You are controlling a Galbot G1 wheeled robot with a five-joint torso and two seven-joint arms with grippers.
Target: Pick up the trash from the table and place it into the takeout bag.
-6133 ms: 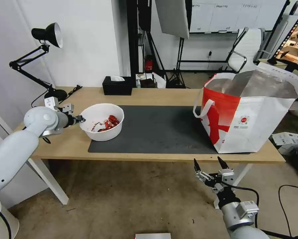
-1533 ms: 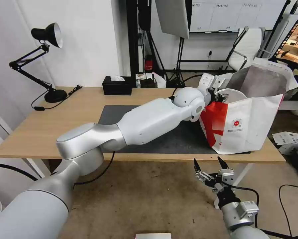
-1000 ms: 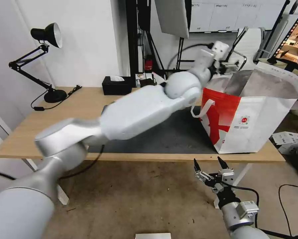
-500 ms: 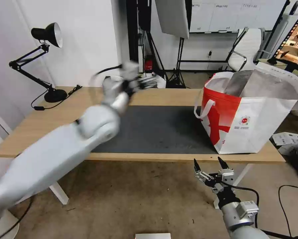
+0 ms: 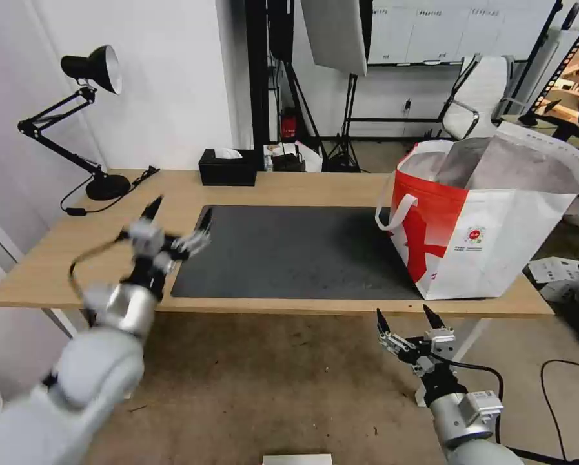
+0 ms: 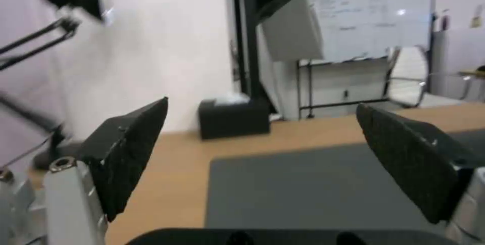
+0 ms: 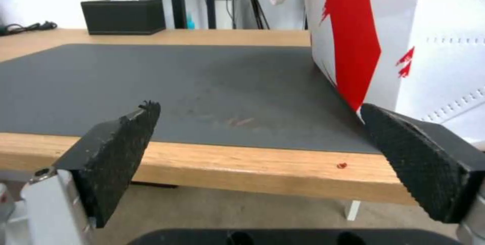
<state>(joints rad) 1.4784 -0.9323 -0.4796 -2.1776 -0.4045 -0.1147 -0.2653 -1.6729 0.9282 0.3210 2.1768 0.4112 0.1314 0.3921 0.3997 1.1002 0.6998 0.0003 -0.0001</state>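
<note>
The trash is out of view. The takeout bag [image 5: 496, 226] stands upright and open at the right end of the table [image 5: 283, 184], foil lining showing; its red-and-white side [image 7: 404, 29] is close in the right wrist view. My left gripper [image 5: 179, 216] hovers open and empty over the left edge of the dark grey mat [image 5: 302, 252], also seen as the left gripper [image 6: 261, 105] in its wrist view. My right gripper [image 5: 405, 318] is held open in front of the table's front edge, left of the bag, and appears as the right gripper [image 7: 258, 106] facing the mat [image 7: 166, 82].
A black desk lamp [image 5: 89, 68] stands at the table's back left with its cable on the wood. A black tissue box [image 5: 228, 166] sits at the back edge. A tiny red scrap [image 7: 342, 166] lies on the wood by the bag. Stands and a chair are behind.
My left arm has swung back from the bag's mouth across the table to its left front, gripper open and empty. The white bowl it carried is no longer seen. The right arm is still.
</note>
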